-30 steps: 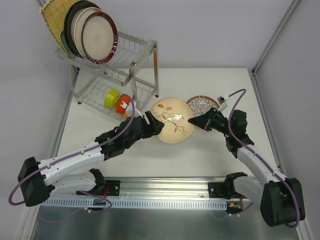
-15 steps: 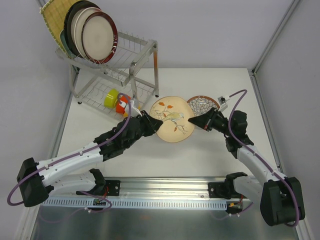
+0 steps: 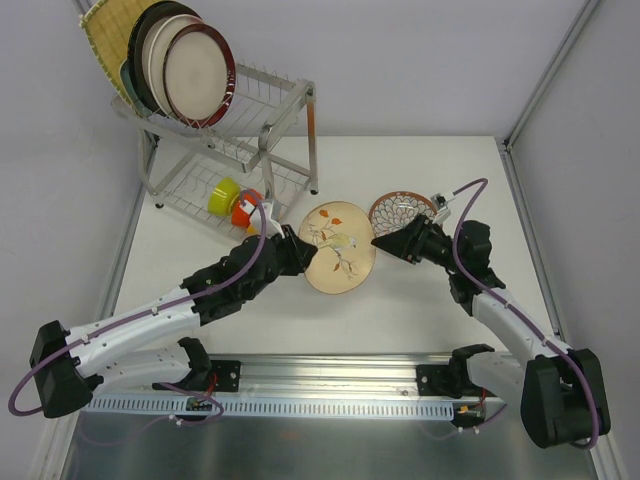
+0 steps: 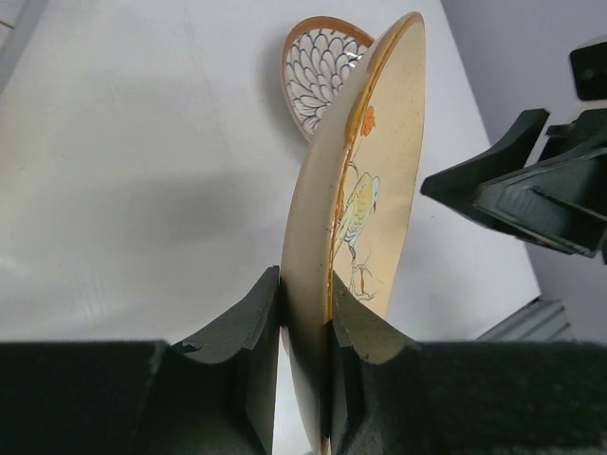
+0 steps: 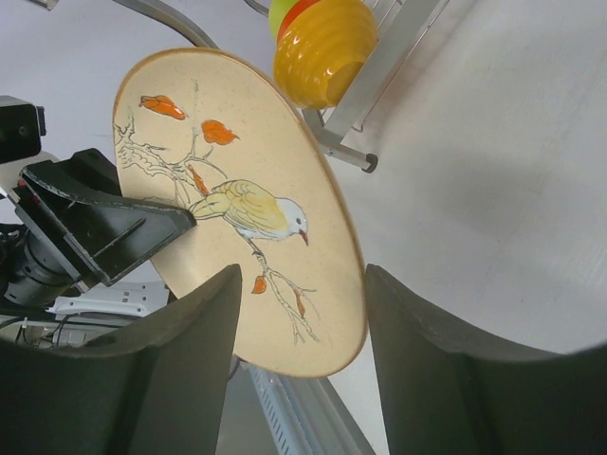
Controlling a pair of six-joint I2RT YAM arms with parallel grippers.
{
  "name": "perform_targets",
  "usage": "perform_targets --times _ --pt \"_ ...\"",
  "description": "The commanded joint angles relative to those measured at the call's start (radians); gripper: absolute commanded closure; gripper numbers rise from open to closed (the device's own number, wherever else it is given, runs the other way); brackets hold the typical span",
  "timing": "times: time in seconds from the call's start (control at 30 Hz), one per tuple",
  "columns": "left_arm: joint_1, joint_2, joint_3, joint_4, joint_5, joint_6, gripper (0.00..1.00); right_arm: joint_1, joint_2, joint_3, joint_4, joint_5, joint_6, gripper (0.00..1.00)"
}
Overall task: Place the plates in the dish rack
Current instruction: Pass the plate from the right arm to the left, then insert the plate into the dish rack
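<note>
Hold on the bird plate (image 3: 337, 248) rested with the left gripper (image 4: 303, 294) alone, its fingers clamped on the near-left rim so that the plate stood tilted on edge above the middle of the table (image 3: 420, 300); whether its lower edge touched the surface could not be told. The right gripper (image 3: 385, 243) sat at the plate's right edge with its fingers apart, one on either side of the rim and seemingly clear of it. The petal plate (image 3: 400, 209) lay flat just beyond, to the far right. Four plates (image 3: 190, 70) stood upright at the left end of the rack's (image 3: 285, 100) upper tier at far left, with bowls (image 3: 235, 202) in the lower tier. The main danger looked to be the one-sided pinch: a smooth plate held by a short bite on one rim could swing or slide in the fingers once lifted, and a quick turn toward the rack would make that worse. The right fingers were close enough that a careless retreat might clip the rim and knock the plate loose. On the way left, the plate would pass near the bowls and the rack's frame, and a low or wide path could strike either. At the rack, an ill-aimed edge might hit the standing plates instead of entering a free slot.
</note>
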Motion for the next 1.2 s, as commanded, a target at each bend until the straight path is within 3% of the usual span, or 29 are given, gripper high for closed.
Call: perform_targets --times 0.0,0.07,0.17,0.3,0.4,0.7,1.17 --pt "-0.003 -0.052 0.054 0.100 -0.024 0.143 1.00 0.003 -0.002 0.045 0.027 -0.021 -0.039 0.40" --pt "-0.003 -0.058 0.066 0.100 -0.010 0.187 1.00 0.003 -0.010 0.054 -0.007 -0.009 -0.059 0.39" --pt "-0.003 -0.074 0.073 0.099 -0.004 0.265 1.00 0.001 -0.034 0.076 -0.072 0.002 -0.086 0.29" --pt "-0.003 -0.098 0.098 0.097 0.015 0.398 1.00 0.000 -0.083 0.137 -0.295 0.083 -0.201 0.08" --pt "-0.003 -0.098 0.132 0.097 0.062 0.498 1.00 -0.002 -0.126 0.186 -0.458 0.170 -0.278 0.00" --pt "-0.003 -0.069 0.291 0.092 0.206 0.676 1.00 -0.007 -0.252 0.258 -0.740 0.480 -0.401 0.01" --pt "0.003 0.167 0.815 0.085 0.228 0.952 1.00 -0.008 -0.208 0.381 -0.843 0.548 -0.412 0.00"
